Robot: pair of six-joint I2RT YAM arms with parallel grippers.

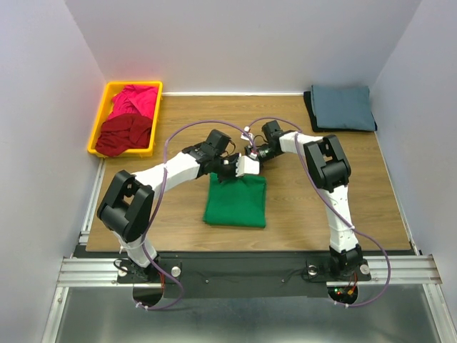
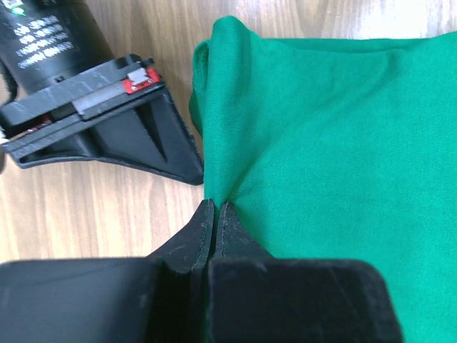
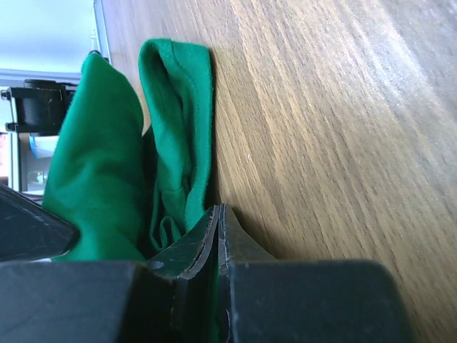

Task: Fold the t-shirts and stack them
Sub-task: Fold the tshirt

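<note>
The green t-shirt (image 1: 235, 203) lies as a folded rectangle at the centre of the overhead view, on the wooden table (image 1: 357, 204). Both arms meet at its upper edge, where their fingertips are hidden by the wrists.

The wrist views show what that view cannot. The left gripper (image 2: 216, 213) has its fingers pressed together on the shirt's edge, the cloth puckering at the tips. The right gripper (image 3: 218, 218) is likewise closed, with a rolled fold of green caught between its fingers (a sliver of cloth shows in the seam).

At the upper left, the yellow bin (image 1: 98, 127) holds the magenta t-shirt (image 1: 134, 100) and the dark red t-shirt (image 1: 125, 134), both crumpled. At the upper right, the blue-grey t-shirt (image 1: 343, 107) sits folded on the black t-shirt (image 1: 309, 106).
</note>
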